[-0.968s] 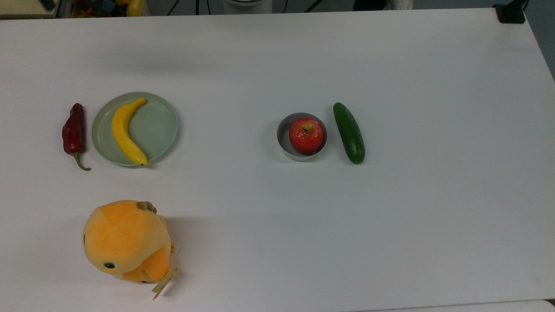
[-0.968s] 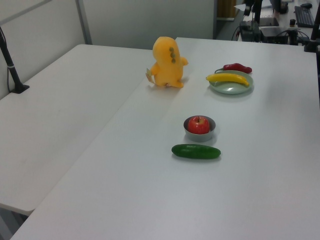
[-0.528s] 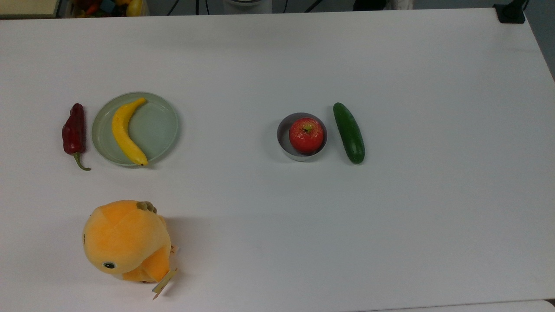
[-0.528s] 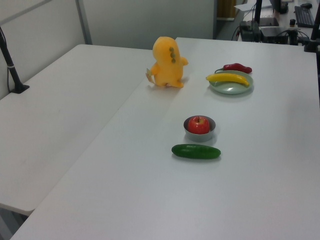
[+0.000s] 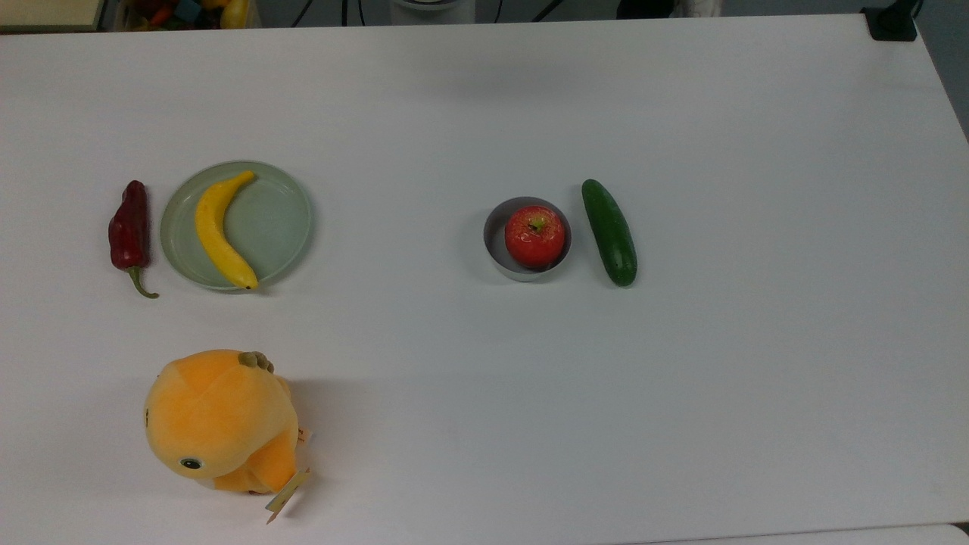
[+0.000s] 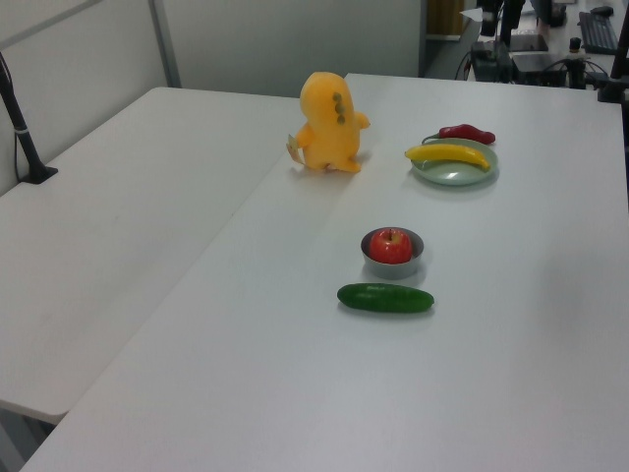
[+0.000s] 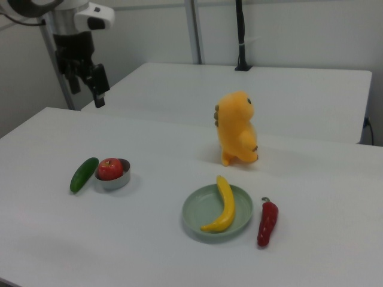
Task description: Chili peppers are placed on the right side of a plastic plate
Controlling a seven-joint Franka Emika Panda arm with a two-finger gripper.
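Observation:
The dark red chili pepper point(image 5: 129, 227) point(image 6: 467, 133) point(image 7: 267, 222) lies on the table close beside the pale green plastic plate point(image 5: 280, 219) point(image 6: 457, 178) point(image 7: 200, 210). It is on the top view's left of the plate and on the right view's right of it, a small gap from the rim. A yellow banana point(image 5: 216, 231) lies in the plate. My gripper point(image 7: 88, 88) hangs high above the table's far left edge in the right view, open and holding nothing, far from the chili.
A red apple point(image 5: 534, 236) sits in a small metal bowl point(image 5: 496, 253), with a green cucumber point(image 5: 609, 232) just to the top view's right of it. An orange plush toy point(image 5: 219, 416) stands in front of the plate in the top view.
The arm's soft shadow on the table has drifted from above the plate toward the top view's middle. No object has moved.

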